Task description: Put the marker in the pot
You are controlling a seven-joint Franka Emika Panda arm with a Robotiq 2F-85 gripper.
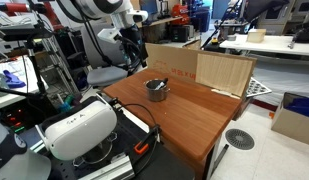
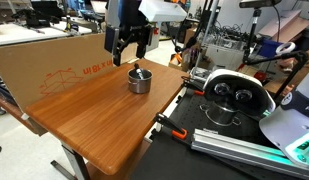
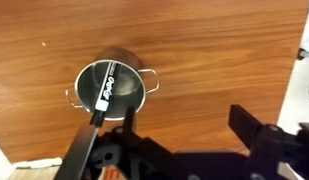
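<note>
The small shiny silver pot (image 3: 109,87) stands on the wooden table, seen in both exterior views (image 1: 157,90) (image 2: 140,80). The dark marker (image 3: 104,90) with a lighter label lies inside it, leaning on the rim. It shows as a dark stick in an exterior view (image 2: 137,72). My gripper (image 3: 184,125) (image 1: 132,62) (image 2: 127,45) is open and empty above the table, a little beside the pot. In both exterior views it hangs above and behind the pot.
A large cardboard sheet stands along the table's far edge. A white headset-like device (image 2: 234,92) and clamps sit by the table's end. Bare wooden tabletop (image 3: 224,50) surrounds the pot.
</note>
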